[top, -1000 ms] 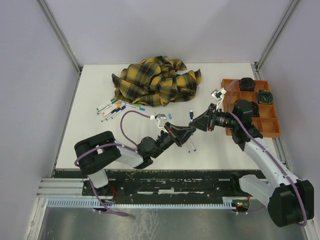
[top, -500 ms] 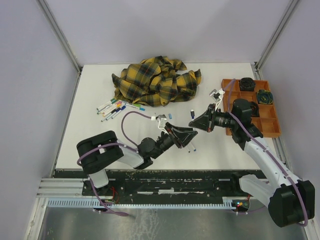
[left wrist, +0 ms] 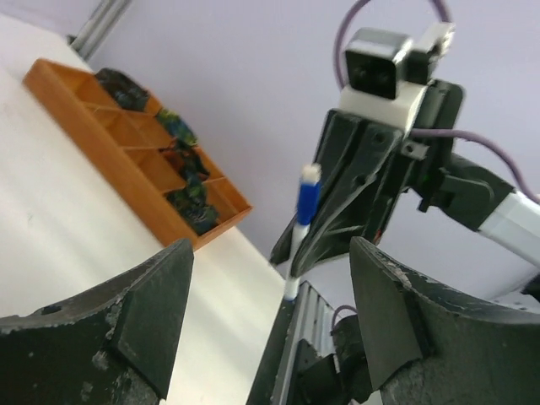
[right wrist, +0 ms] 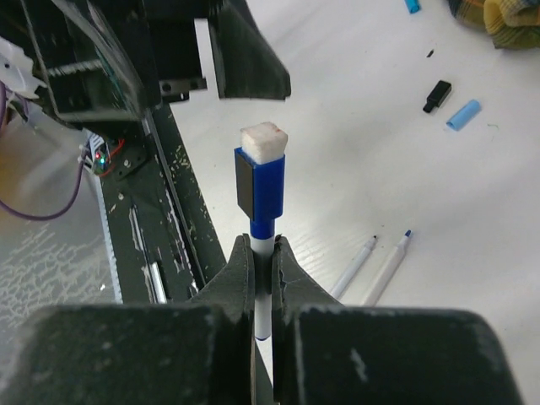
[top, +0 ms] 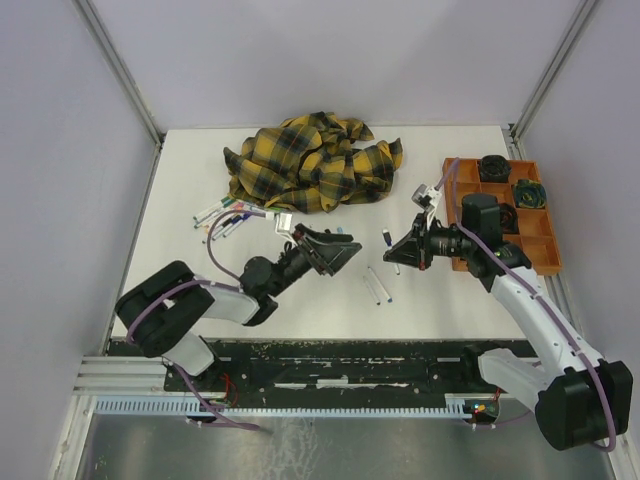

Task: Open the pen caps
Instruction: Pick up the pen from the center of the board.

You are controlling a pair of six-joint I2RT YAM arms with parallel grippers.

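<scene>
Now the right gripper (right wrist: 263,253) clenches 1 light, stiff pen (right wrist: 262,229) upright above the table (top: 440,300); its smooth blue cap (right wrist: 260,187) probably wants a firm side pinch. Left gripper (top: 343,249) gapes, empty, facing it.

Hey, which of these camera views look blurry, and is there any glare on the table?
Top view: sharp, evenly lit, no glare on the table, only soft shadows. Left wrist: left fingers loom dark and soft, pen clearer. Right wrist: right fingers blurred at the bottom, blue cap crisp.
</scene>
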